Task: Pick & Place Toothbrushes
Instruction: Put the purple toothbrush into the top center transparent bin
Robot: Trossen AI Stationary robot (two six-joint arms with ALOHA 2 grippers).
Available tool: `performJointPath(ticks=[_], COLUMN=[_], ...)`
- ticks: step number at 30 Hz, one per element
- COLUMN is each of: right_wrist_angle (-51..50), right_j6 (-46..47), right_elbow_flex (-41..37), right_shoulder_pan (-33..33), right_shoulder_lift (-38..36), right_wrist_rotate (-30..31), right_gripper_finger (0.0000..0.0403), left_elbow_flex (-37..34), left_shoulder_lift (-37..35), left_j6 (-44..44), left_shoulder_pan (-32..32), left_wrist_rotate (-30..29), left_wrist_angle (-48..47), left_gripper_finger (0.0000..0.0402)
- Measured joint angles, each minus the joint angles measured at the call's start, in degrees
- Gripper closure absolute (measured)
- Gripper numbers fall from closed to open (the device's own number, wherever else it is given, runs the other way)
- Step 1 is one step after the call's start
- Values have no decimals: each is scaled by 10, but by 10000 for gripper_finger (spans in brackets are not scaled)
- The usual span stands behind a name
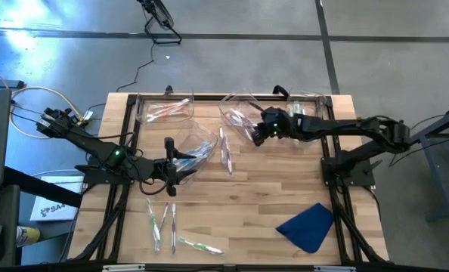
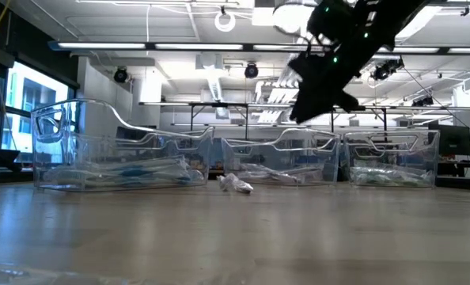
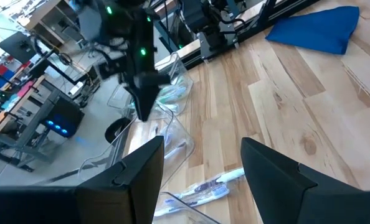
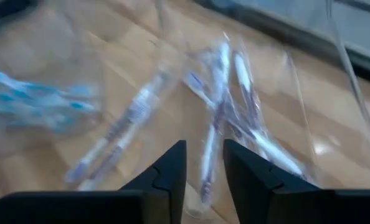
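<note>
Purple-accented toothbrushes (image 4: 225,106) lie in the middle clear bin (image 1: 236,113). My right gripper (image 1: 256,136) hangs just above them, pointing down at a slant, open by a narrow gap (image 4: 204,171) with nothing plainly between the fingers. Blue toothbrushes (image 4: 35,102) fill a second bin (image 1: 198,147), and red and white ones lie in the far-left bin (image 1: 164,109). Two wrapped toothbrushes (image 1: 226,151) lie on the table's middle, and several more (image 1: 168,223) near its front left. My left gripper (image 1: 175,165) waits half open beside the blue-brush bin, above the table.
A blue cloth (image 1: 308,227) lies at the near right. Another clear bin (image 1: 311,106) stands at the far right. Dark frame rails (image 1: 338,189) run along both sides of the table. Bare wood (image 1: 262,196) lies between the loose brushes and the cloth.
</note>
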Motion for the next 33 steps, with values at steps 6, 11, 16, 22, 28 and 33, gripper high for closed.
performJointPath(ticks=[6, 11, 16, 22, 28, 33], right_wrist_angle=[5, 9, 15, 37, 123, 259], right_j6=[-9, -23, -19, 15, 66, 86], right_elbow_flex=[0, 0, 0, 0, 0, 0], right_shoulder_pan=[21, 74, 148, 251, 311, 331], right_shoulder_lift=[-65, -101, -89, -36, 46, 152], right_wrist_rotate=[-31, -31, -20, 85, 164, 193], right_gripper_finger=[339, 385, 400, 401, 401, 401], left_elbow_flex=[0, 0, 0, 0, 0, 0], left_shoulder_lift=[0, 0, 0, 0, 0, 0], left_j6=[0, 0, 0, 0, 0, 0], left_shoulder_pan=[0, 0, 0, 0, 0, 0], left_wrist_rotate=[0, 0, 0, 0, 0, 0], left_wrist_angle=[0, 0, 0, 0, 1, 1], left_gripper_finger=[195, 195, 195, 195, 195, 195])
